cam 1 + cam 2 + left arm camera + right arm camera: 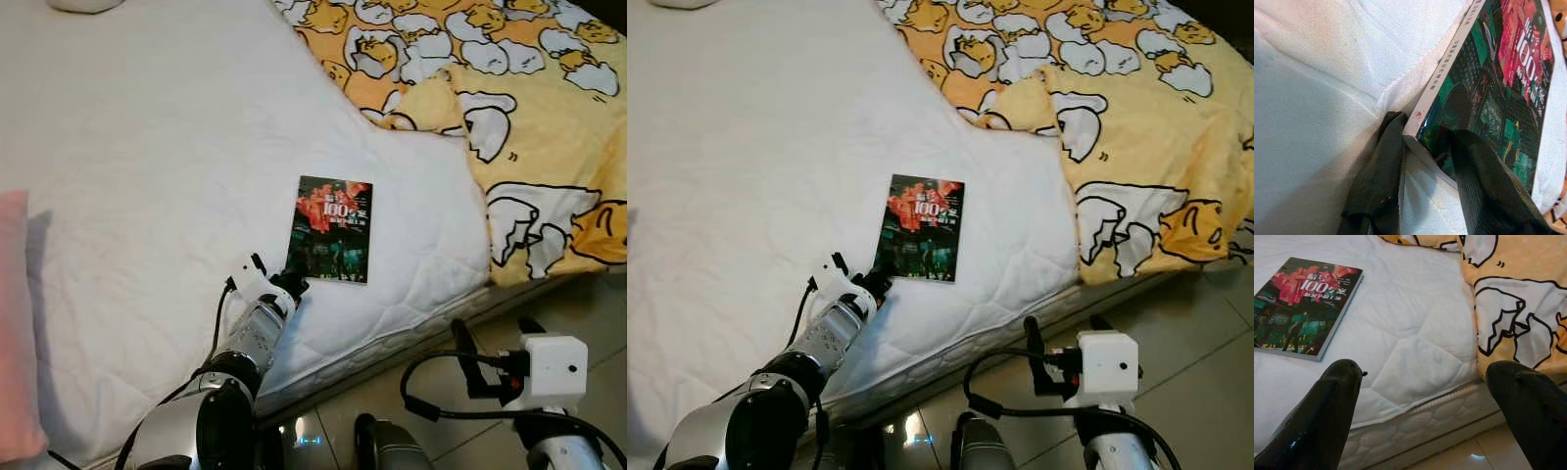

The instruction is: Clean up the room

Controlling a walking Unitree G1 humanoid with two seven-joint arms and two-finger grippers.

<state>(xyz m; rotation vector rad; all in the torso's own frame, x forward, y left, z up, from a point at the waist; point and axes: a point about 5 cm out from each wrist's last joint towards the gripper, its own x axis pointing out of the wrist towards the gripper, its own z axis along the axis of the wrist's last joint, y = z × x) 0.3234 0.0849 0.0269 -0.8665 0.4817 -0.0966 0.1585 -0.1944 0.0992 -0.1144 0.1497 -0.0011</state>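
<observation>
Left wrist view gives you the closest look: your left gripper [1422, 147] has its two black fingers [1376, 181] astride the near left corner of the book [1488, 93], one finger on the quilted sheet beside the spine and the other lying on the glossy cover, so the fingers are closing on that corner, though you cannot tell from here how firmly they pinch it. In the left eye view you see the same left gripper [284, 284] reaching from the near side onto the bed [147, 176], its tip touching the book's [331, 229] near left corner. The book lies flat on the white sheet, near the bed's near edge, dark cover up with red and white lettering. To the right of the book, and running to the far right, a yellow blanket [529, 127] printed with egg cartoon figures drapes over the bed and hangs past the edge. At the left edge you have a pink pillow [15, 323]. Your right gripper [1422, 396] is held over the tiled floor [588, 304] beside the bed, fingers spread wide apart and holding nothing.
</observation>
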